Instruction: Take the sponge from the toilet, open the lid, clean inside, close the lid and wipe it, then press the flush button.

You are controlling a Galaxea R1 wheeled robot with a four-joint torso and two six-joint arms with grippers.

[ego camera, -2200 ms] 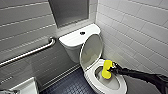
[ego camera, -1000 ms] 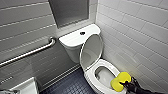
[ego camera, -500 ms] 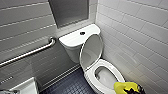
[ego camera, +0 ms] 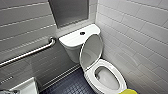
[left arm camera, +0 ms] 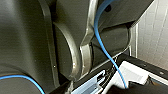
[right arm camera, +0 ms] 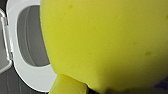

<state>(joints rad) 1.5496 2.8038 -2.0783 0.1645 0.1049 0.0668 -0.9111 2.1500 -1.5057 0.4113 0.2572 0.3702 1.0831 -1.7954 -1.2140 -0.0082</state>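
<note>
The white toilet stands in the corner with its lid raised against the tank. The ring seat is down around the open bowl. A small dark flush button sits in the middle of the tank top. The yellow sponge shows as a sliver at the bottom edge, in front of the bowl and to its right. In the right wrist view the sponge looms large, with my right gripper shut on it, and the seat lies beyond it. My left gripper is open and holds nothing.
A metal grab bar runs along the left wall. A white basin sits at the lower left. Dark studded floor lies left of the toilet, and a white tiled wall closes in on its right.
The sponge has drawn back from the bowl's front rim toward the lower right edge of the head view. The lid has stayed up.
</note>
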